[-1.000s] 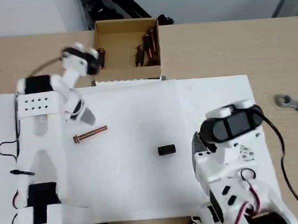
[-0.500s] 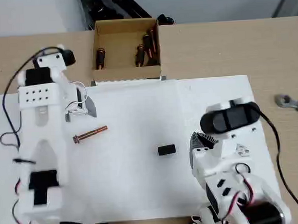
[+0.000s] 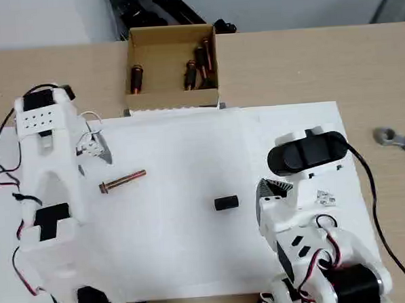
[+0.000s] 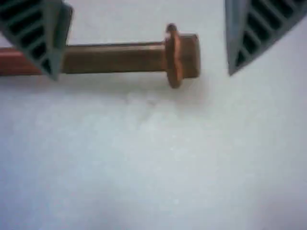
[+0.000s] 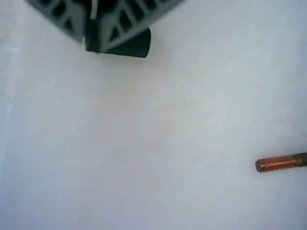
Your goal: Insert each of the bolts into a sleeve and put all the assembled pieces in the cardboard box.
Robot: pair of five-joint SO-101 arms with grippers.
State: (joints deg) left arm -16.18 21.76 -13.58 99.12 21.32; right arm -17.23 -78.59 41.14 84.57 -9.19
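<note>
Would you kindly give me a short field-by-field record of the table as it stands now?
Loose bolt: lying flat on the white sheet, not in a sleeve
Loose sleeve: black, on the sheet, apart from the bolt
Cardboard box: beyond the sheet, holding several assembled pieces
Left hand: open over the bolt's head end, not gripping it
Right hand: shut, tip beside the sleeve, holding nothing
Wrench: on the wooden table, off the sheet

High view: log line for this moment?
bolt: loose | sleeve: separate | left end effector: open near bolt | right end effector: shut by sleeve
</note>
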